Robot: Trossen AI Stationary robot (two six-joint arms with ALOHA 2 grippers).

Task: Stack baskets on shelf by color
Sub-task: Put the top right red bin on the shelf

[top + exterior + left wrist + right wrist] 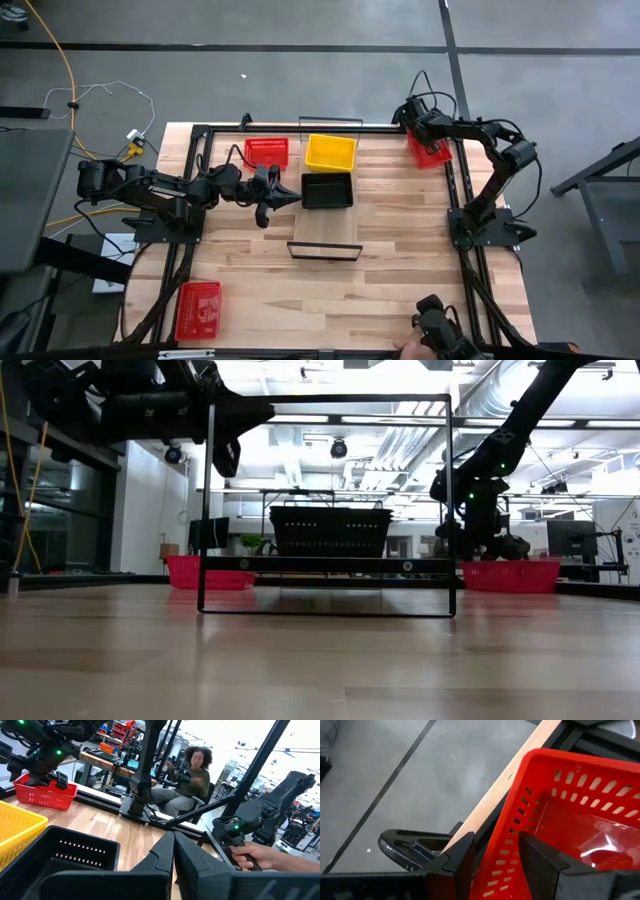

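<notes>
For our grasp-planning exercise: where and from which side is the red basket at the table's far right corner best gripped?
By its thin rim wall, from above, one finger inside and one outside: the red basket sits open side up, and the right gripper already straddles that perforated wall.

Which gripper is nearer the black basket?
Left. The left gripper is right beside the black basket, at its side edge. The right gripper is far off at a red basket by the table's corner.

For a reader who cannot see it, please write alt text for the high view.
A black perforated plastic basket and a yellow one sit on the pale wooden shelf. The left pincer is beside the black basket; the right pincer reaches a red basket.
</notes>
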